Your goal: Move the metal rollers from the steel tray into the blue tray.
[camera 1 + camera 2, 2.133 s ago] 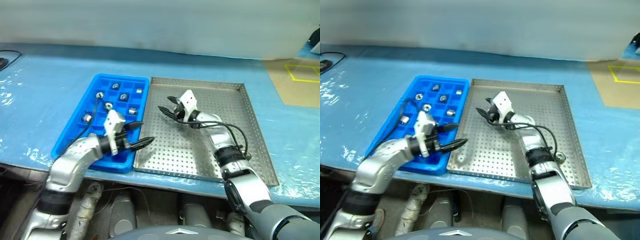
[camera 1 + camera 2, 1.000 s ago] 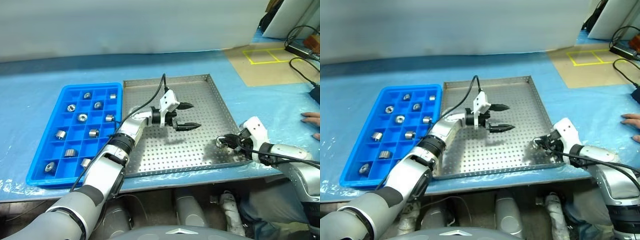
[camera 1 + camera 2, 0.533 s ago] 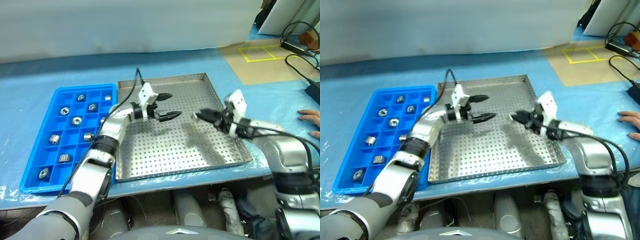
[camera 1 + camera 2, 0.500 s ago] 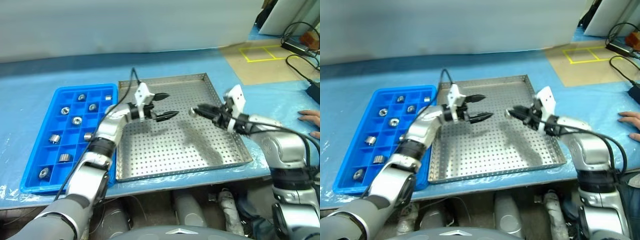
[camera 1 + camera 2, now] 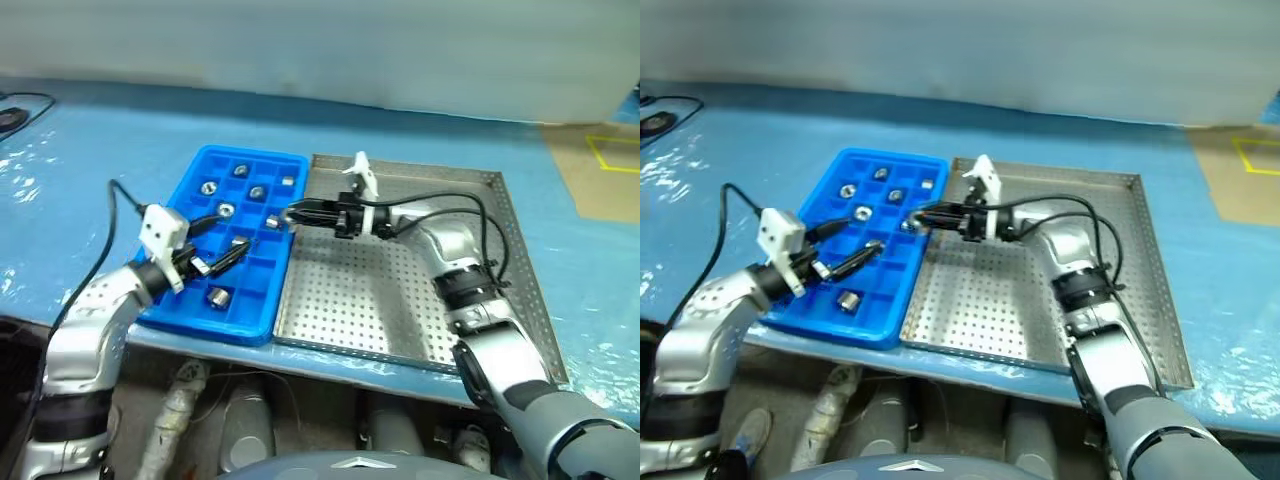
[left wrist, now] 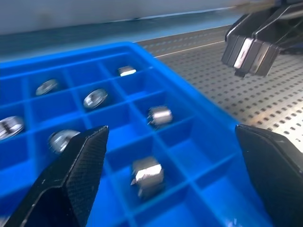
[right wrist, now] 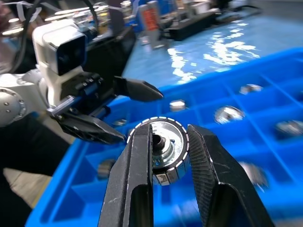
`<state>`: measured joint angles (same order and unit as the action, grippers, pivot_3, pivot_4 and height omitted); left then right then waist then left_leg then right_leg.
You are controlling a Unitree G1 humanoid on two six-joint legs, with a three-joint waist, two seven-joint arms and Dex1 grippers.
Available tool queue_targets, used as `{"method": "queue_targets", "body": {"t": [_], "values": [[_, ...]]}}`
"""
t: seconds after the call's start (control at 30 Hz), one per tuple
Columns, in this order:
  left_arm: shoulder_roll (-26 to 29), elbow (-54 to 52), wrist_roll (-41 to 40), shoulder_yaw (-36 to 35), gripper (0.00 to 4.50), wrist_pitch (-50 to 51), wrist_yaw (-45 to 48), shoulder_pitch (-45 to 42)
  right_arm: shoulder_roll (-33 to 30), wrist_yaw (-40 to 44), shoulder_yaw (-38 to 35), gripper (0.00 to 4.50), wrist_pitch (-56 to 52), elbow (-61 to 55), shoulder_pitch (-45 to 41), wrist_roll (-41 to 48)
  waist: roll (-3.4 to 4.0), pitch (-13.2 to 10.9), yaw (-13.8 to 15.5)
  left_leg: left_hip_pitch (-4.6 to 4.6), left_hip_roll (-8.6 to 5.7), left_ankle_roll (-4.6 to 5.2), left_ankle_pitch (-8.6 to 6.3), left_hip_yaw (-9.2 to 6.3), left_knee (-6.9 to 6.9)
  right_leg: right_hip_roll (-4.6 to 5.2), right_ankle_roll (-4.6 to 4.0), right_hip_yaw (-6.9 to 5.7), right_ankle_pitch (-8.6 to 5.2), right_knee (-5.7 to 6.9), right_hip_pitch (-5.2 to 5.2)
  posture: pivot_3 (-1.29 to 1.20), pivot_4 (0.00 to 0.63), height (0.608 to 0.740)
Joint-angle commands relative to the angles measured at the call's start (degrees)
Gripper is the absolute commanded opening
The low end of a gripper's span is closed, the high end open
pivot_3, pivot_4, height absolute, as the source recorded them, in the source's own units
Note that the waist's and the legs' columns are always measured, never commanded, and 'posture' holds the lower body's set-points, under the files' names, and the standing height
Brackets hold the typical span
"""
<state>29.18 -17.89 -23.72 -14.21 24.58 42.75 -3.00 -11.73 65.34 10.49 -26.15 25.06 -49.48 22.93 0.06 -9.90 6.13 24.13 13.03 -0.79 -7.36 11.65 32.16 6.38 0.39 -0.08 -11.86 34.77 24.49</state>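
bright blue tray (image 5: 190,185), perforated silver steel tray (image 5: 400,300)

The steel tray (image 5: 400,300) lies bare across its perforated floor, free for passing. Over the blue tray (image 5: 200,315) room is tight: the right gripper (image 5: 292,214), clamped on a metal roller (image 7: 165,144), reaches in over its right edge, and the left gripper (image 5: 215,258), fingers spread, hovers over its near-left part. Rollers fill several far and middle compartments; most near ones sit free

Silver arms, black cables, black-fingered end effectors.
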Motion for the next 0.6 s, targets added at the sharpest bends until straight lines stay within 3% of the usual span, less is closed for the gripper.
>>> {"method": "queue_targets", "body": {"t": [0.03, 0.27, 0.6], "values": [[-0.2, -6.5, -1.5, -1.9, 4.50, 0.7, -3.4, 2.7, 0.6, 4.3, 2.1, 0.70, 4.0, 3.3, -1.8, -2.5, -0.02, 0.0, 0.9, 0.00, 0.01, -0.04, 0.02, -0.04, 0.00, -0.01, 0.00, 0.00, 0.00, 0.00, -0.01, 0.19, 0.150, 0.740], [1.2, -6.4, -1.9, -2.6, 4.50, 0.1, -4.8, 3.4, 0.6, 8.5, 7.6, 0.70, 8.1, 6.3, 0.3, -8.5, -0.03, 0.0, 1.4, 0.02, 0.18, -0.31, 0.19, -0.25, -0.16, -0.13, 0.04, 0.05, -0.01, 0.08, 0.09, 0.19, 0.150, 0.740], [2.2, -1.3, 0.1, 2.4, 4.50, -1.6, -3.2, -1.9, 3.8, 5.7, 10.1, 0.70, 9.2, 2.8, 4.7, -11.8, -0.06, 0.1, 1.0, 0.01, 0.52, -0.58, 0.34, -0.18, -0.36, -0.54, -0.03, 0.07, -0.03, 0.10, 0.34, 0.13, 0.150, 0.740]]}}
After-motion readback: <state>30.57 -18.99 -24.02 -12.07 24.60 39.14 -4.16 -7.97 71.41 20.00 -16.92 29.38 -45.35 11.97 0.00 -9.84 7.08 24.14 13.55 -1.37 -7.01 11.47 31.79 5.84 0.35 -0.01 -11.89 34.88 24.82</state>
